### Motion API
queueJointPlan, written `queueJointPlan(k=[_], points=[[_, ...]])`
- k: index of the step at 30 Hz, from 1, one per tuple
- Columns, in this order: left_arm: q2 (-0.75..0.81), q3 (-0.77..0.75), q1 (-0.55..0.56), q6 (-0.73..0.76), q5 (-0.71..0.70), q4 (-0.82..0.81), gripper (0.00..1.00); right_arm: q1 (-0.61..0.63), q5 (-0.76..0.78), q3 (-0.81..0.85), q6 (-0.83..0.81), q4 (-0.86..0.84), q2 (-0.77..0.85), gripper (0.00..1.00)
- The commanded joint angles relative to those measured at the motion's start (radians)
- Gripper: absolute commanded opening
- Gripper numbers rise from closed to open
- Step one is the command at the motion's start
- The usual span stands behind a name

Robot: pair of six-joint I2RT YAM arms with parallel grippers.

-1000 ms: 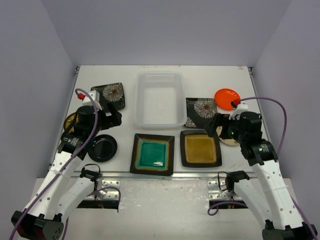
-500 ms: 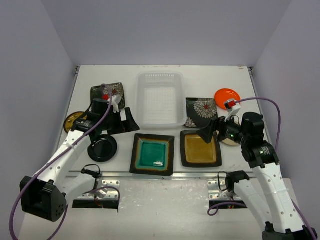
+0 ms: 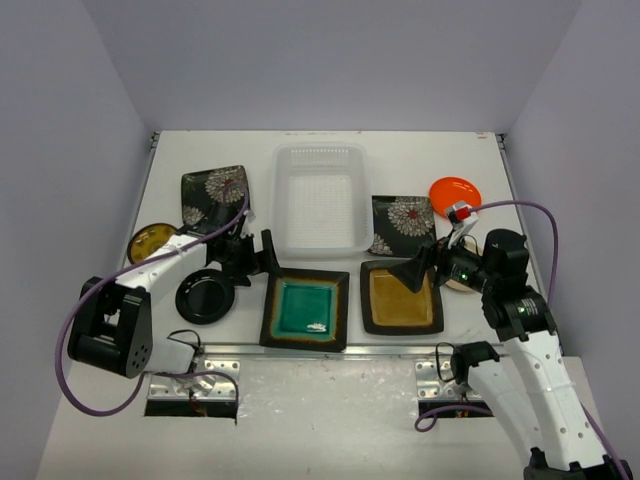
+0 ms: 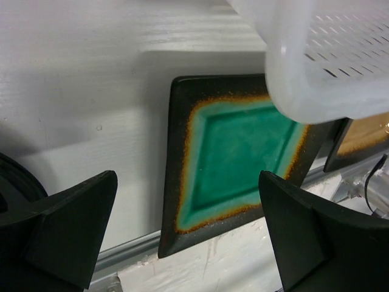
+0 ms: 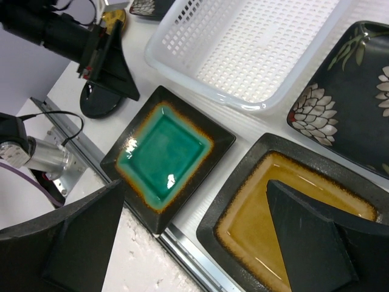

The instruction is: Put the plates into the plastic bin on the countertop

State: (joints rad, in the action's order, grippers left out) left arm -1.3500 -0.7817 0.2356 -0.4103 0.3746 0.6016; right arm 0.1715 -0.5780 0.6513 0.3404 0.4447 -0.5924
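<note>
The left arm stretches low toward the right, its left gripper (image 3: 258, 254) spread wide, holding nothing. The right gripper (image 3: 412, 271) points left, jaws likewise apart.

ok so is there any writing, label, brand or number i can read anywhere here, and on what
No text is readable.
The translucent white plastic bin, square teal-centred plate and square amber-centred plate carry none.
The black flowered plate by the left arm and the black flowered plate by the right arm show only petals.
The red tag on the right arm is too small to read.
</note>
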Motion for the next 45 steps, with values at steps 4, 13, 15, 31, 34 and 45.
queueJointPlan(k=[4, 13, 15, 31, 34, 45], points=[[-0.014, 0.095, 0.005, -0.114, -0.059, -0.152, 1.0, -0.004, -0.044, -0.005, -0.014, -0.073, 0.046, 0.99], [-0.041, 0.219, 0.077, -0.166, -0.052, -0.272, 0.92, -0.004, -0.102, -0.044, 0.021, -0.133, 0.055, 0.99], [-0.033, 0.247, 0.079, -0.162, -0.036, -0.288, 0.88, -0.004, -0.105, -0.044, 0.022, -0.132, 0.057, 0.99], [-0.089, 0.312, 0.091, -0.195, -0.096, -0.356, 0.32, -0.004, -0.154, -0.089, 0.103, -0.239, 0.076, 0.99], [-0.089, 0.318, 0.091, -0.188, -0.103, -0.361, 0.11, -0.004, -0.155, -0.084, 0.11, -0.244, 0.071, 0.99], [0.014, 0.319, 0.091, -0.191, -0.014, -0.342, 0.0, -0.004, -0.14, -0.085, 0.138, -0.263, 0.069, 0.99]])
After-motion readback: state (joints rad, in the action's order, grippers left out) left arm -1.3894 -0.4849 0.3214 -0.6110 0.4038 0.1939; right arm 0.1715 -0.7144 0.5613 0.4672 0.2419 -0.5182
